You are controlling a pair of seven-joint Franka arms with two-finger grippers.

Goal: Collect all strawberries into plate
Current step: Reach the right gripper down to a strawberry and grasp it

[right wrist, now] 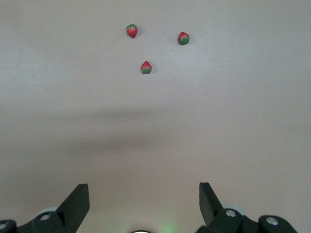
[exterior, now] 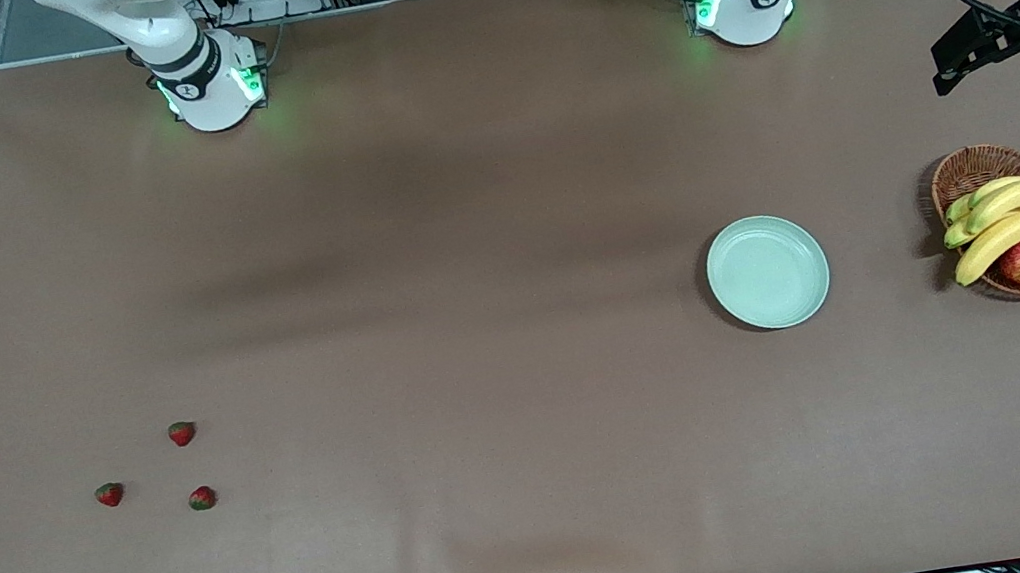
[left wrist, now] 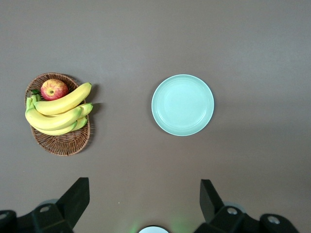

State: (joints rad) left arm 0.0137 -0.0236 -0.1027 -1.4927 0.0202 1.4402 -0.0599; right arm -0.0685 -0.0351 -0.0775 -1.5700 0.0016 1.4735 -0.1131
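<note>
- Three strawberries [exterior: 181, 434] [exterior: 109, 495] [exterior: 202, 498] lie together, well apart from the empty plate [exterior: 768, 272].
- Left pincer [left wrist: 144, 196] hangs spread above the table.
- Right pincer [right wrist: 144, 196] hangs spread above the table.

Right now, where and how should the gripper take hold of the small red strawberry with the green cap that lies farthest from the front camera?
Judging by its pose, grip the strawberry across its red body, coming straight down from above. It lies flat on the brown table, apart from the other two strawberries, so open fingers can straddle it. The right gripper is open and looks down on that cluster.
</note>
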